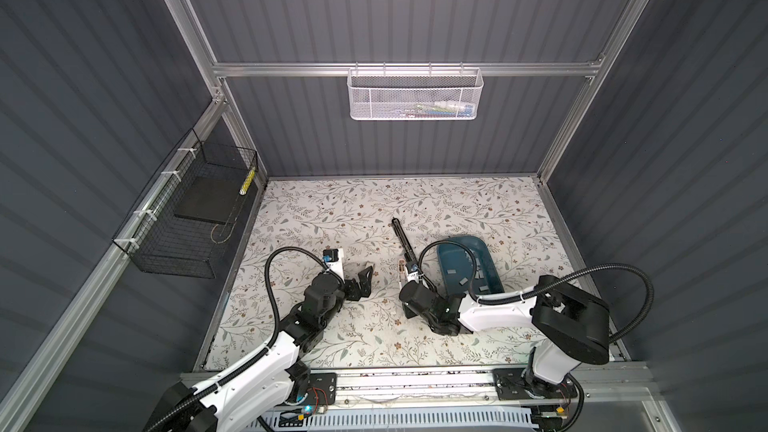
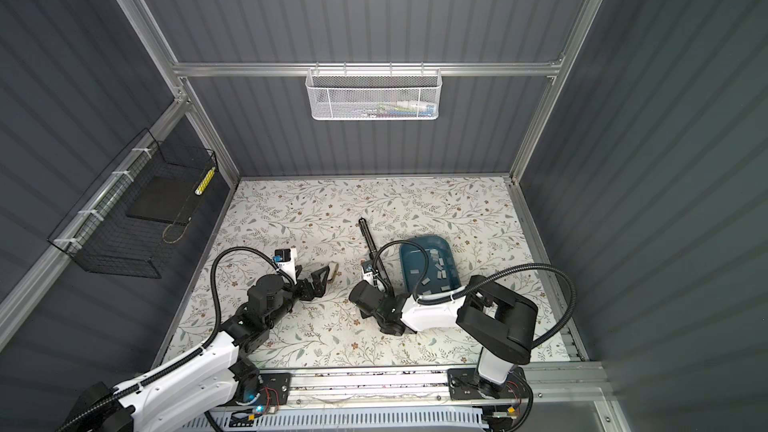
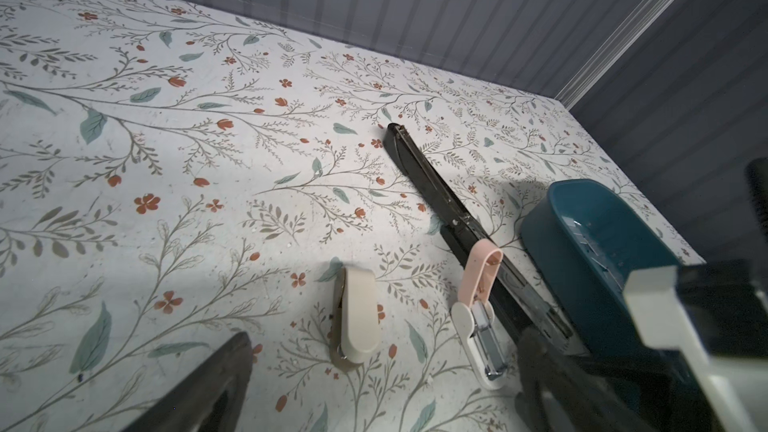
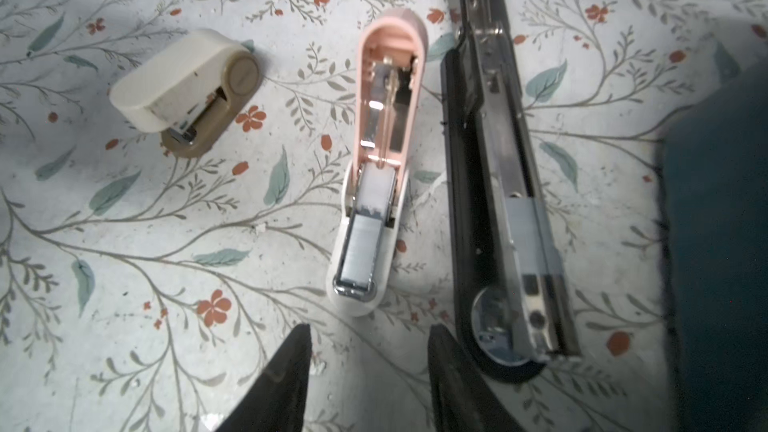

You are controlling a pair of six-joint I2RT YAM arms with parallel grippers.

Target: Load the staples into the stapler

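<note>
A small pink and white stapler (image 4: 365, 201) lies hinged open on the table with a grey strip of staples (image 4: 361, 251) in its channel. My right gripper (image 4: 370, 338) is open and empty just short of that stapler's front end. Beside it a long black stapler (image 1: 401, 238) also lies open, with a grey strip (image 4: 532, 234) in its rail. More loose staples (image 1: 482, 274) lie in the teal tray (image 1: 457, 239). A closed beige stapler (image 3: 357, 313) sits left of the pink one. My left gripper (image 3: 386, 367) is wide open around nothing, close to the beige stapler.
The teal tray (image 2: 419, 239) stands right of the black stapler (image 2: 368, 234), under my right arm's cable. A black wire basket (image 1: 187, 218) hangs on the left wall and a white mesh basket (image 1: 415, 93) on the back rail.
</note>
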